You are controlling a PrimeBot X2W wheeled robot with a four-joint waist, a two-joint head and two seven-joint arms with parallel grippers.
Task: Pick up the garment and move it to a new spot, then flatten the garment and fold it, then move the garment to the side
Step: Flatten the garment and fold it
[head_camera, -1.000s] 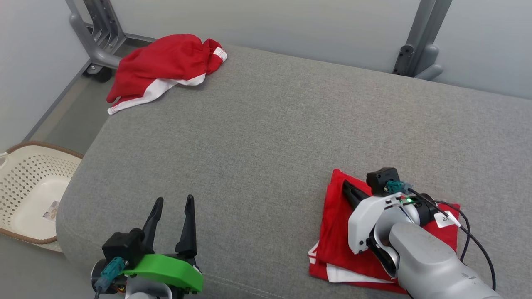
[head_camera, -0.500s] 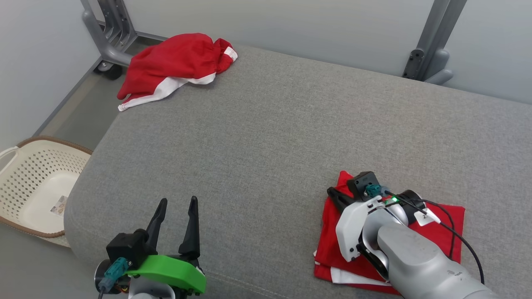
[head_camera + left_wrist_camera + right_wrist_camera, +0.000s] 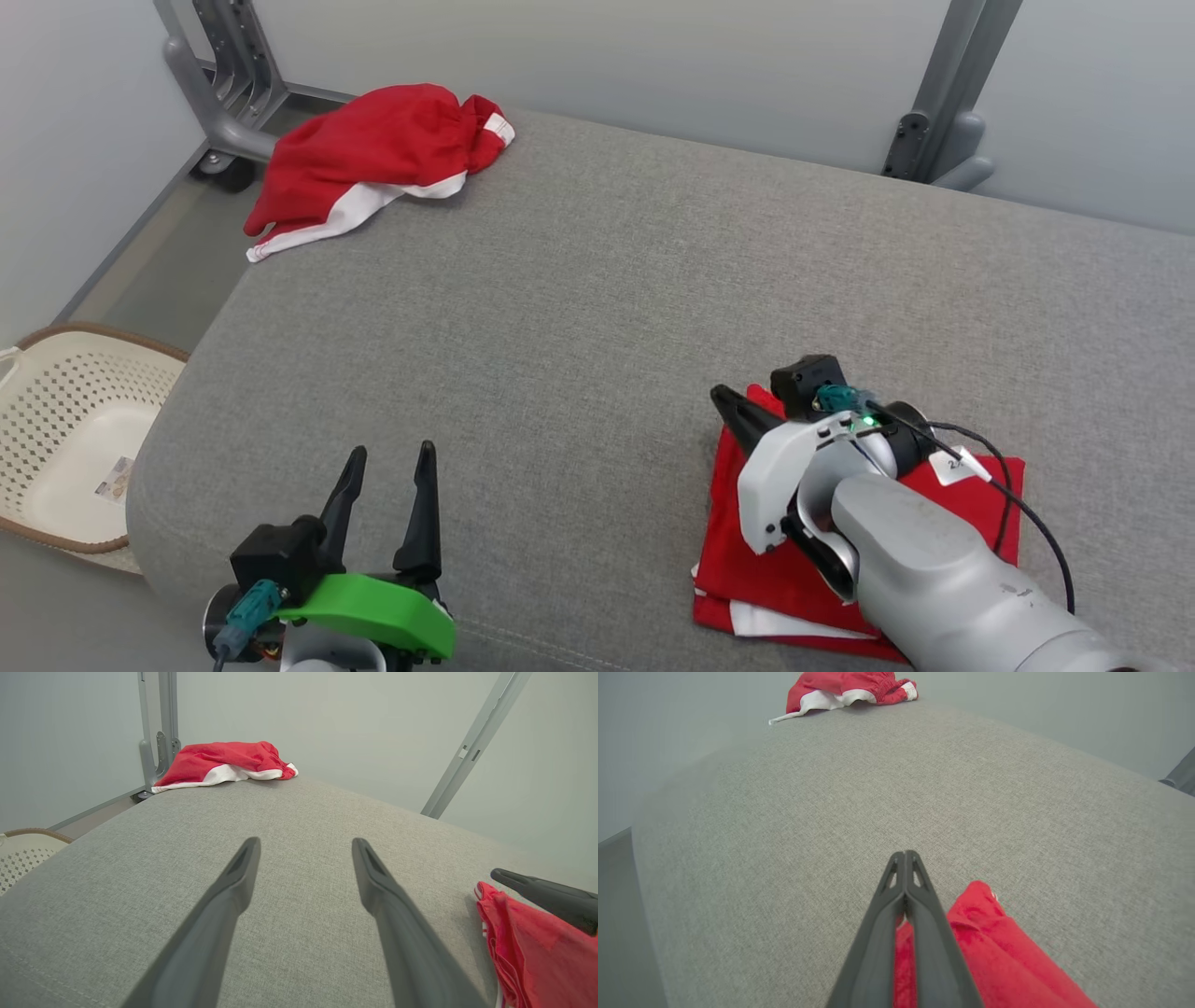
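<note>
A folded red garment with white trim (image 3: pixel 747 560) lies at the near right of the grey cushion (image 3: pixel 597 280). My right gripper (image 3: pixel 721 396) is shut and lies low across its left part. The tips reach past the cloth's far-left edge over bare cushion. In the right wrist view the closed fingers (image 3: pixel 904 854) sit above the red fabric (image 3: pixel 994 952), with nothing pinched at the tips. My left gripper (image 3: pixel 392 448) stands open and empty near the front edge, well left of the fold. The left wrist view shows its spread fingers (image 3: pixel 306 841), the fold (image 3: pixel 528 952) and the right gripper's tip (image 3: pixel 497 874).
A second, crumpled red and white garment (image 3: pixel 373 149) sits at the cushion's far left corner, partly over the edge. A cream perforated basket (image 3: pixel 47 401) stands on the floor to the left. Grey frame legs (image 3: pixel 215 75) (image 3: pixel 943 93) rise behind the cushion.
The head camera swayed left and back. My shut right gripper swung left across the folded garment, its tips now past the cloth's left edge. The left gripper stayed put.
</note>
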